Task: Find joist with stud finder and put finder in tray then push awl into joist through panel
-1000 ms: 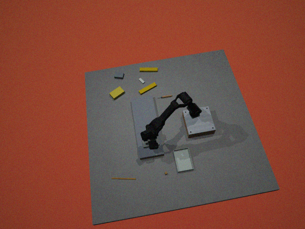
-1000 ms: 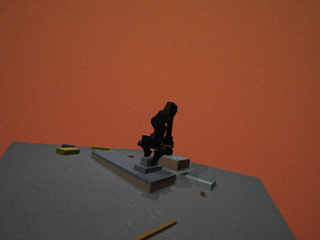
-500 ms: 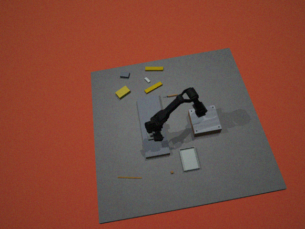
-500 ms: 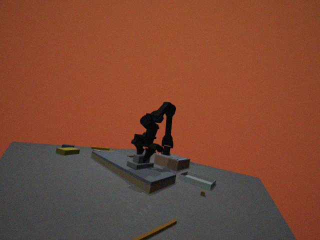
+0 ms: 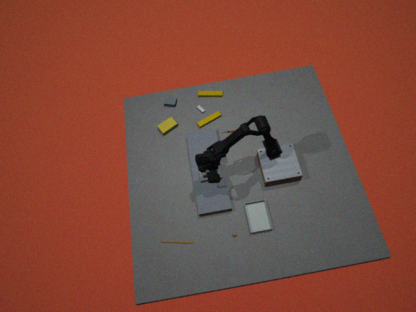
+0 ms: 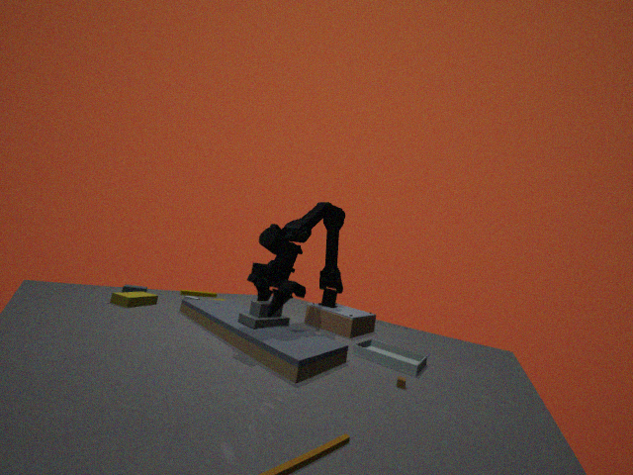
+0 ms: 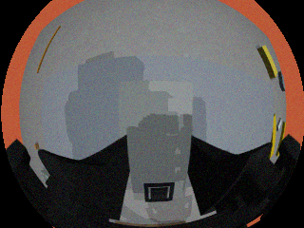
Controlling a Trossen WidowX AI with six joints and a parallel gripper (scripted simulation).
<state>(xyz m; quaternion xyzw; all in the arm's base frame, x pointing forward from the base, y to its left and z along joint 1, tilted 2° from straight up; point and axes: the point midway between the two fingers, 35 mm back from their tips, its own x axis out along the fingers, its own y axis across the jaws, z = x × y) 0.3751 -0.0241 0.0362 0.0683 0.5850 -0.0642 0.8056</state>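
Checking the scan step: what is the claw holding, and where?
The claw is shut on the stud finder, gripping its raised upper block; its flat base rests on the floor panel.

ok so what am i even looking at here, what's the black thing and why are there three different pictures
The black thing is a robot arm with six joints, bolted to a small block on a grey table. Its tip is a gripper, two fingers that pinch.

The three pictures show one moment. One camera looks down from above, one looks from the side, low, and the round one sits on the arm's wrist, looking past the fingers.

On the table lies a long raised floor panel, a shallow tray, several yellow blocks such as this one, a thin yellow stick and a slim awl near the panel's far end.

The gripper is shut on a grey stud finder, resting on the panel.
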